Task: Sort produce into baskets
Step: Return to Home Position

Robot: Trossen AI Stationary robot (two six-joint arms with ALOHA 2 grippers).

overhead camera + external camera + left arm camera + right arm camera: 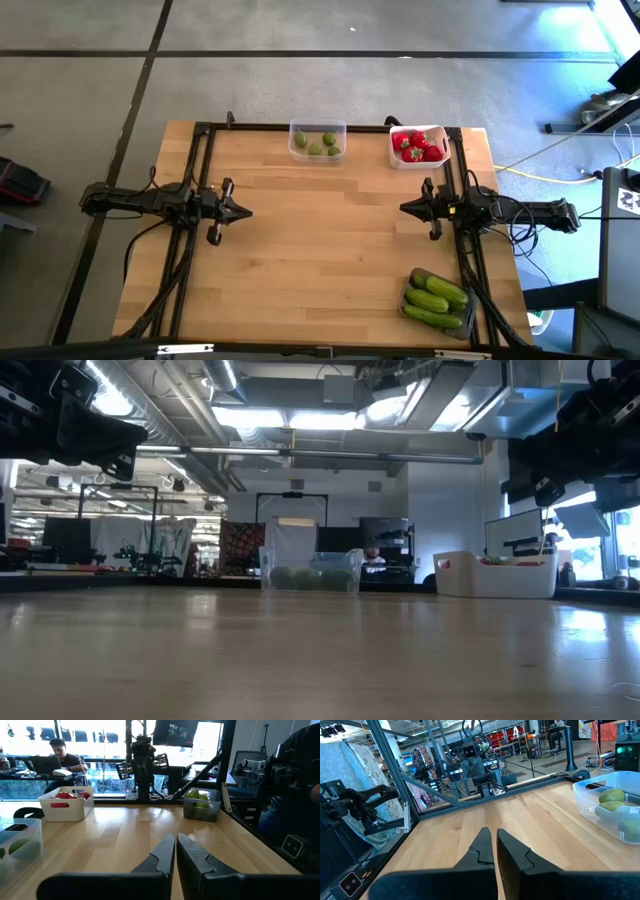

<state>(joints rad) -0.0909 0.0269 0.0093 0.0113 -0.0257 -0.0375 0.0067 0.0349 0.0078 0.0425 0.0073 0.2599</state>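
Left claw (243, 212): mine, over the left side of the table (320, 260); tips pinched together, nothing between them; my left wrist view shows the two fingers (165, 851) nearly touching.
Right claw (405, 208): mine, over the right side, pointing at the left one; closed and empty; the two are well apart.
Clear tub (317, 140): at the far edge, middle; holds the round green fruits (316, 148); the overhead view counts several, the low view gives only dim green shapes through the wall.
White tub (418, 146): far right corner; red pieces (418, 145) plain from above; the low view shows only a sliver of red over the rim.
Dark tub (436, 298): near right corner, with the cucumbers (438, 292) piled inside; its near edge is hard to trace against the frame rail; not in the low view.
Left wrist view: a person (62, 754) sits at a desk beyond the table; the low view shows a person too.
Low view: both arms show only as dark masses at the top corners, claws in view.
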